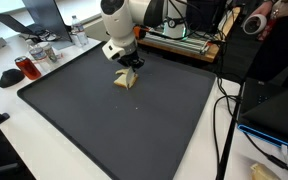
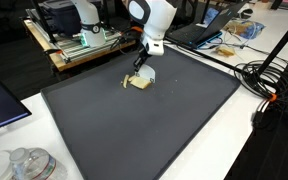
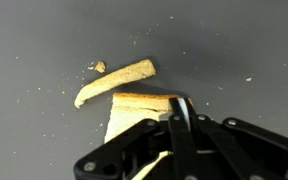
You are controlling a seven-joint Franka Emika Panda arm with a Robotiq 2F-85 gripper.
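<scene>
A pale slice of bread (image 3: 134, 108) lies on the dark mat (image 3: 44, 40), and a curved strip of crust (image 3: 114, 80) lies apart just beyond it with a crumb (image 3: 99, 67) at its end. My gripper (image 3: 181, 112) is shut, its tips pressed together at the slice's right edge; I see a thin, pale blade between them. In both exterior views the gripper (image 1: 134, 66) (image 2: 141, 66) points down right over the bread (image 1: 127, 81) (image 2: 139, 83), near the far side of the mat (image 1: 104, 130) (image 2: 164, 120).
A red can (image 1: 27, 68) and plastic bottles (image 1: 46, 55) stand off the mat's corner. Cables (image 1: 224, 110) (image 2: 269, 75) run along one side. A wood-edged bench (image 2: 84, 45) sits behind the arm, and plastic bottles (image 2: 29, 165) stand at the near corner.
</scene>
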